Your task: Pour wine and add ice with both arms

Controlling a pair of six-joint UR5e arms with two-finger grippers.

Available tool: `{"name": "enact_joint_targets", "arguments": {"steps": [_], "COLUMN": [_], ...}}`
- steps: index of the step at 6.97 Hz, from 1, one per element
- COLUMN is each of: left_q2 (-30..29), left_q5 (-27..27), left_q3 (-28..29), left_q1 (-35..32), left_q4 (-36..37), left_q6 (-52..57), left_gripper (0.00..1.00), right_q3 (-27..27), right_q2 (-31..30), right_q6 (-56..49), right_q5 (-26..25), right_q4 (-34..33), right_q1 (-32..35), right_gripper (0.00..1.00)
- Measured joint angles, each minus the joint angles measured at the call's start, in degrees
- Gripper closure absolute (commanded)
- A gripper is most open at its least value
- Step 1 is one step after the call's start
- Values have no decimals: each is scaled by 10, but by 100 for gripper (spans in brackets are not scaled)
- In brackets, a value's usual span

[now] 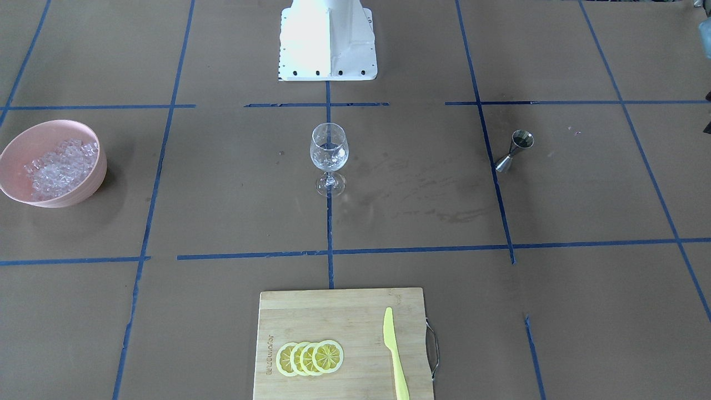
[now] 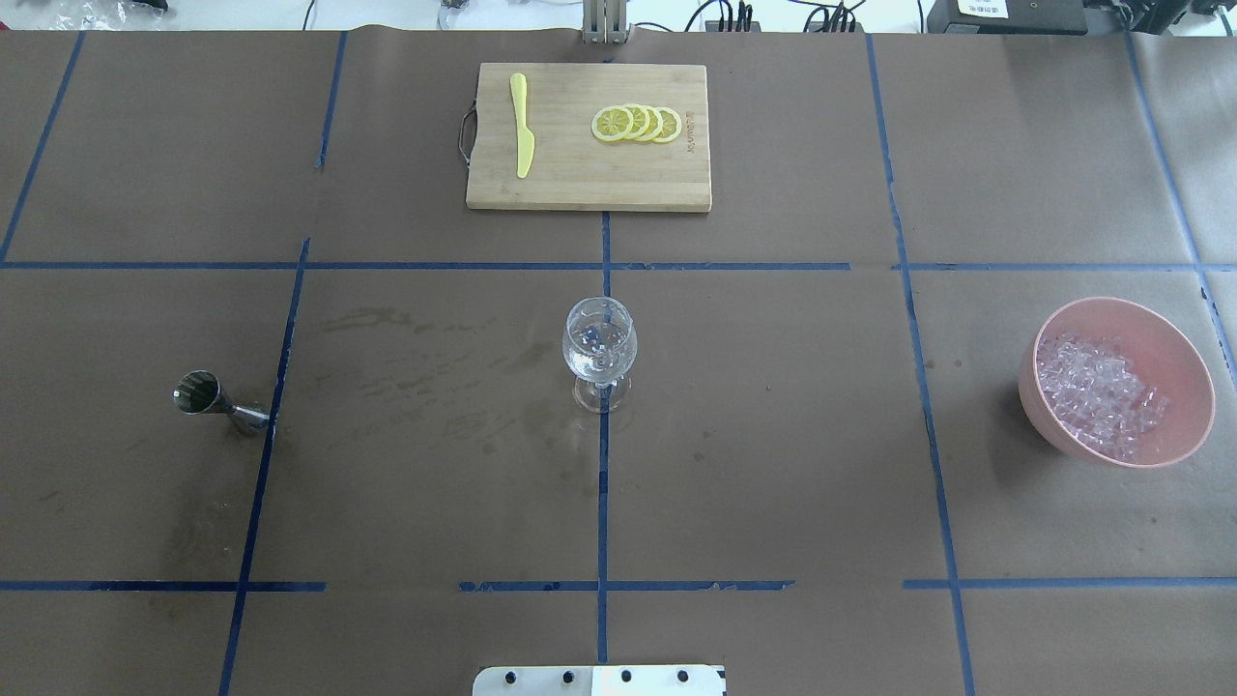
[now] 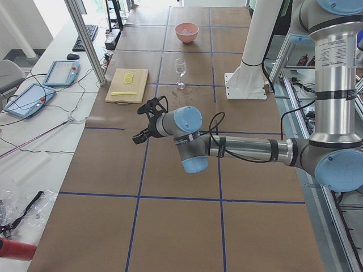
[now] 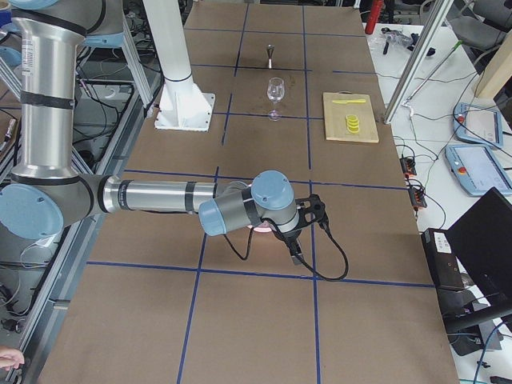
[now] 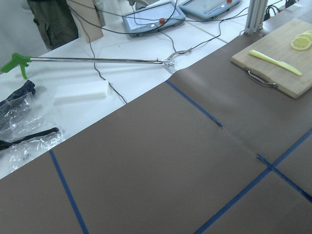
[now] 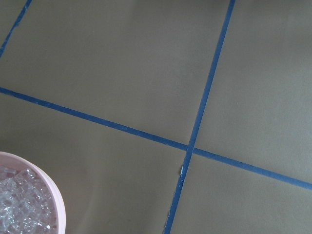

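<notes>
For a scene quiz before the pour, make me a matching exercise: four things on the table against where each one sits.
Things:
1. ice
2. wine glass
3. jigger
4. knife

Places:
A. on the cutting board
B. on the centre tape line
C. in the pink bowl
D. by itself on the robot's left side

Pairs: 1-C, 2-B, 3-D, 4-A

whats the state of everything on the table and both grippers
glass: upright, holds ice
jigger: upright
bowl: upright, holds ice
lemon slices: overlapping on board
knife: flat on board
left gripper: open, empty
right gripper: open, empty
</notes>
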Motion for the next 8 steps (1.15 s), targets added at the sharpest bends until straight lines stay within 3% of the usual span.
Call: {"name": "enact_joint_targets", "arguments": {"steps": [3, 8], "left_q2": [-2, 75], "left_q5": [241, 631], "left_q3": [-66, -89], "left_q1": [211, 486], "left_q4": [-20, -82], "left_q6": [-151, -195], "left_gripper": [0, 0], "right_q3": [1, -1], "right_q2": [1, 0], "right_q6": [1, 1], "right_q5": [1, 1], "right_q4": [0, 0], "right_q1": [-1, -1], "right_gripper": [0, 0]}}
